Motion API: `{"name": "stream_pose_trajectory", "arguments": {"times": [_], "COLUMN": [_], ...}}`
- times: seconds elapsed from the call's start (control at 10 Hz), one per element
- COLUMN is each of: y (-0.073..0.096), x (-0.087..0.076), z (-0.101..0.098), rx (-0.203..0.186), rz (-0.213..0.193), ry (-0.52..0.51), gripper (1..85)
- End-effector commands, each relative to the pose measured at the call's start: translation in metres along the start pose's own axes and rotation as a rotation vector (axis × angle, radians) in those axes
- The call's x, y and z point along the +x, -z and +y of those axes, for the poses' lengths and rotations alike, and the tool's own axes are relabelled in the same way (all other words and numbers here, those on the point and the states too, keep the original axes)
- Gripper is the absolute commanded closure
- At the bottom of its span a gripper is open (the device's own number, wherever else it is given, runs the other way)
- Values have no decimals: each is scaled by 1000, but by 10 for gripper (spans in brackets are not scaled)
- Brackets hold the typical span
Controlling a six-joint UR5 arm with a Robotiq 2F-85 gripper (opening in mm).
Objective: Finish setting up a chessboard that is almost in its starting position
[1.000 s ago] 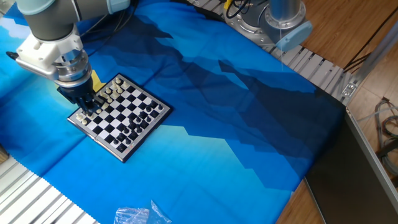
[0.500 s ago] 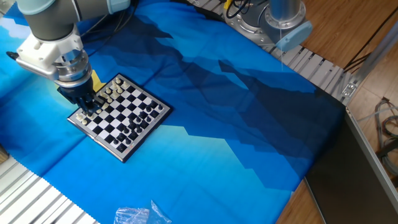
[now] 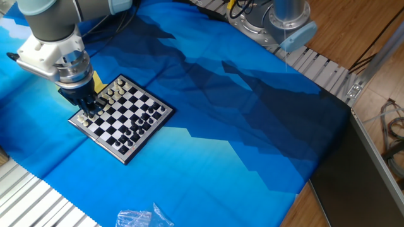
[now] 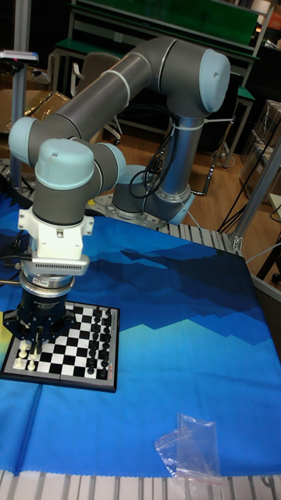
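The chessboard (image 3: 129,113) (image 4: 74,348) lies on the blue cloth, left of centre. Cream pieces (image 3: 112,94) crowd its left side and black pieces (image 3: 144,123) (image 4: 100,344) its right side. My gripper (image 3: 92,108) (image 4: 33,342) points straight down over the board's cream-side corner. Its dark fingertips are low among the cream pieces (image 4: 26,361). The gripper body hides the squares under it. Whether a piece sits between the fingers does not show.
A clear plastic bag (image 3: 140,219) (image 4: 191,447) lies near the cloth's front edge. A yellow object (image 3: 98,80) peeks out behind the gripper. The arm's base (image 3: 284,19) (image 4: 168,205) stands at the far side. Ribbed metal table edges (image 3: 328,72) border the cloth.
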State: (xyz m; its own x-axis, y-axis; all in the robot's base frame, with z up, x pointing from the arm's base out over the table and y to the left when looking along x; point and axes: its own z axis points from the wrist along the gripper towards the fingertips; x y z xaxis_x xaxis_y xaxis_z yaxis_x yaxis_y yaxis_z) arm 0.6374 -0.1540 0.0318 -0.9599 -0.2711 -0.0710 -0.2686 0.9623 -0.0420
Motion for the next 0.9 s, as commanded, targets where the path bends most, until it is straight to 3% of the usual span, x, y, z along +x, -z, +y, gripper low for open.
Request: {"name": "stream_pose_trajectory", "arguments": {"times": [0.0,0.8], "y": [1,1], "x": [1,1], "z": [1,3], "rx": [-10,-15], "rz": [-5,-9], "ry": [-10,-10], "gripper": [847,847]}}
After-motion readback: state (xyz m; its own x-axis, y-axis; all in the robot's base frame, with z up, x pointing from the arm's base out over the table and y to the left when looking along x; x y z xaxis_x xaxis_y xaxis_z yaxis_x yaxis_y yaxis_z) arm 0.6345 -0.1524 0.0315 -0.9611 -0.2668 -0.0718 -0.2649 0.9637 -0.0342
